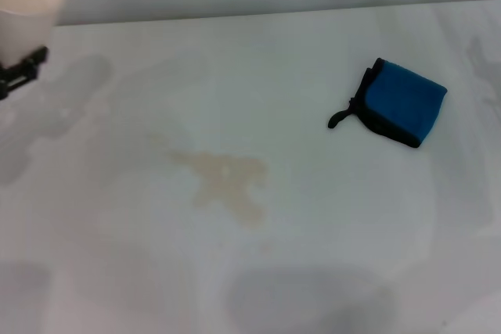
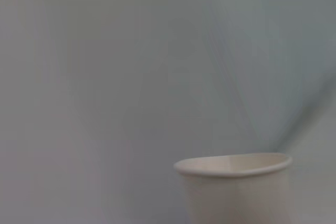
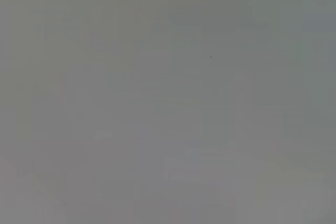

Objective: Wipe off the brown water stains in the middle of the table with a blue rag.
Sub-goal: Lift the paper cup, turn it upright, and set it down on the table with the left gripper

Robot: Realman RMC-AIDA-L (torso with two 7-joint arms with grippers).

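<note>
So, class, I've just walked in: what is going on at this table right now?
The left pincer holds a white paper cup up at the far left edge of the table. A pale brown stain sits near the middle, not yet wiped. The blue rag lies untouched to the right of it, well apart from the stain. The right pincer is not in view.
</note>
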